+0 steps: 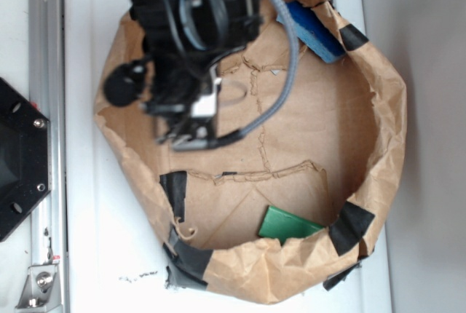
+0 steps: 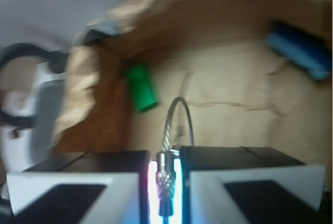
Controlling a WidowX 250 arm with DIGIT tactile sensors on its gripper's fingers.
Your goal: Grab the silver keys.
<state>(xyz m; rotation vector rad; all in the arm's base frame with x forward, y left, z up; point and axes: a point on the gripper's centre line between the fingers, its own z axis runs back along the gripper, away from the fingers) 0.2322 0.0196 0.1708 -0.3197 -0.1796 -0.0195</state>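
We see our gripper (image 2: 165, 182) pinched on the silver keys' (image 2: 174, 130) twisted wire loop and knurled clasp, above the crumpled brown paper bag (image 1: 378, 109). A flat green block (image 1: 287, 224) lies at six o'clock, a blue block (image 1: 313, 29) at one. No writing shows.

One green block (image 1: 287, 226) — one blue block (image 1: 313, 30)

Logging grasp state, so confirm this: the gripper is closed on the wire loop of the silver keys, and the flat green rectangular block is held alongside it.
Not quite. The gripper is closed on the wire loop of the silver keys, but the flat green rectangular block is not held; it lies apart on the floor of the brown paper bag, as the wrist view shows.
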